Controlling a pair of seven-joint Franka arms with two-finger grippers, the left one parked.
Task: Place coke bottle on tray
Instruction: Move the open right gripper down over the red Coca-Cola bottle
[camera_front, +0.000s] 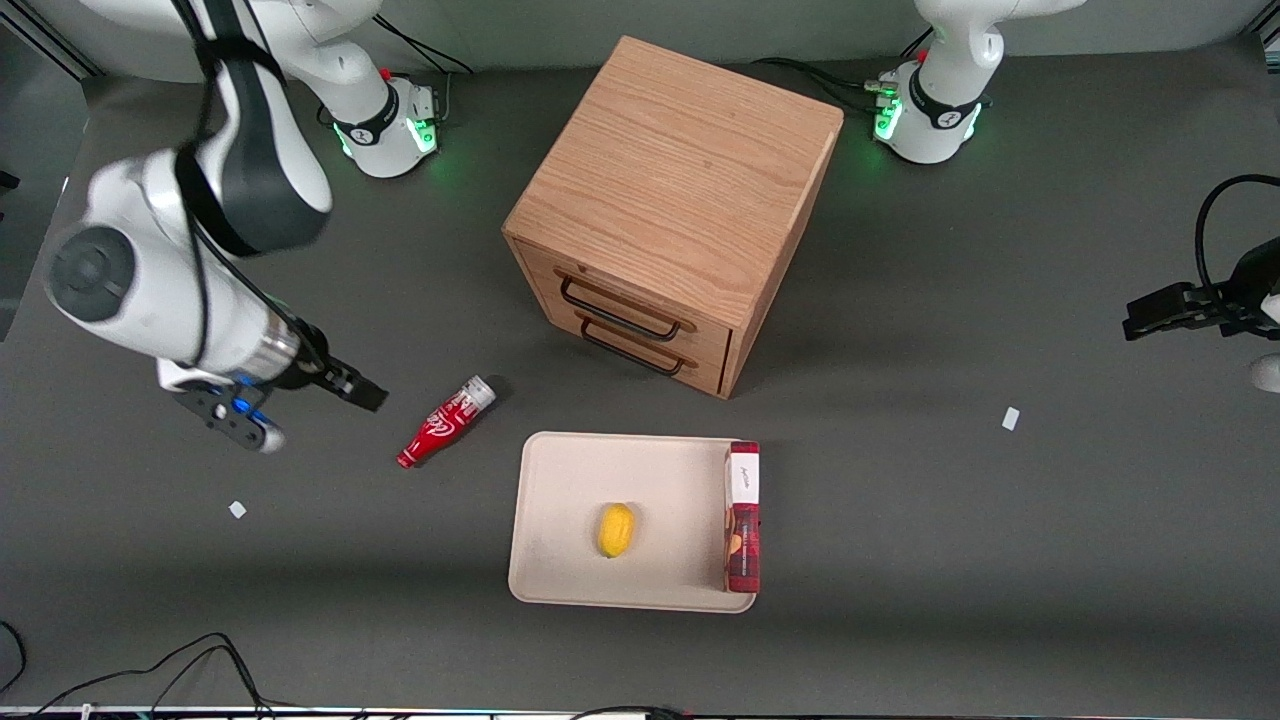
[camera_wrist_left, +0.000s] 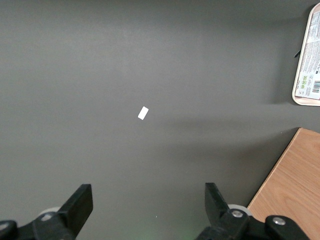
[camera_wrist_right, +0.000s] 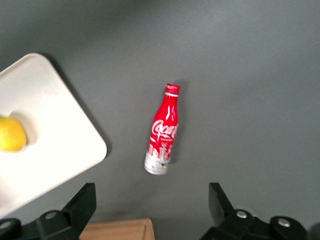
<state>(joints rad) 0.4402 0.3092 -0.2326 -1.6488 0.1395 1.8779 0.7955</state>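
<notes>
Gripper (camera_front: 320, 415) (camera_wrist_right: 151, 192) open, fingers (camera_wrist_right: 85, 200) spread wide, nothing between them. Hanging above the bare table (camera_front: 150, 560), well toward the working arm's end. Right arm (camera_front: 170, 290) bent sharply at the elbow, forearm slanting down and wrist aimed toward four o'clock in the front view, toward the bottle (camera_front: 447, 421) (camera_wrist_right: 162, 130).

Bottle lying on its side on the table, not on the tray (camera_front: 560, 500) (camera_wrist_right: 55, 130). From the tray's middle, at ten o'clock in the front view, near the tray's corner but clear of the rim. Red cap pointing to seven o'clock, silver base to one o'clock. From the gripper, at three o'clock, close but apart; not touched.

On the tray, a lemon (camera_front: 616, 529) (camera_wrist_right: 10, 132) near the middle and a long red box (camera_front: 743, 516) along the rim toward the parked arm's end, at three o'clock from the lemon.

Wooden cabinet (camera_front: 670, 190) (camera_wrist_right: 117, 229) at twelve o'clock from the tray, both drawers closed, handles facing the tray. Bottle at eight o'clock from the cabinet
</notes>
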